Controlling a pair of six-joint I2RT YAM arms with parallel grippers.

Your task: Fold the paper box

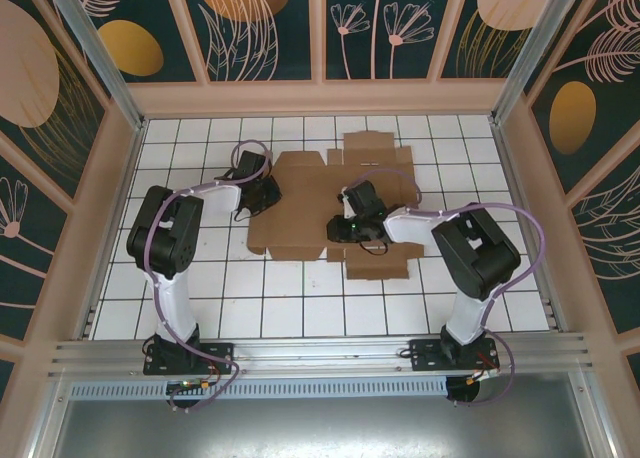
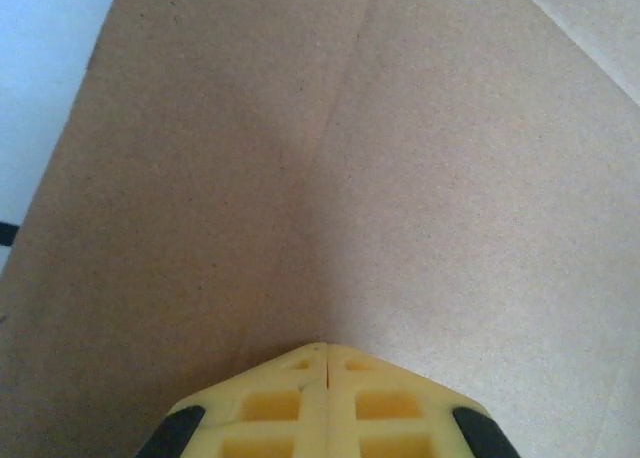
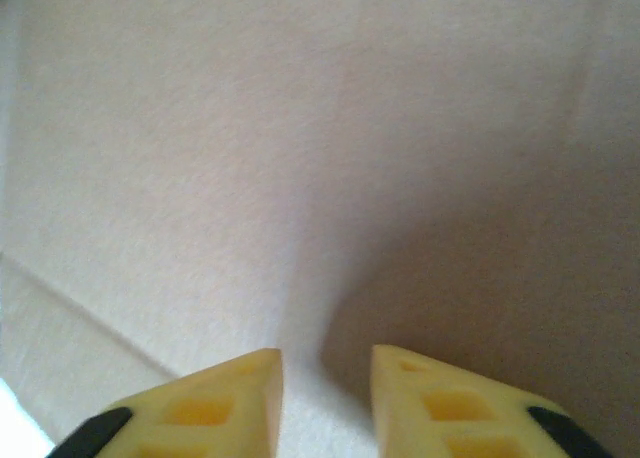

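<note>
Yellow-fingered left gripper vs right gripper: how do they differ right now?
The left gripper has its fingers pressed together; the right gripper has a gap between them. Left is at the left edge of the flat brown cardboard box sheet; right is near its middle. Both face cardboard up close.

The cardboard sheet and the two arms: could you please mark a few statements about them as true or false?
1. The cardboard sheet lies spread out on the tiled table. True.
2. The left fingers stand wide apart. False: they are pressed together, near the sheet's left edge.
3. The right fingers have a gap between them. True.
4. The right fingers are over bare tiles. False: they are over the middle of the sheet.
</note>
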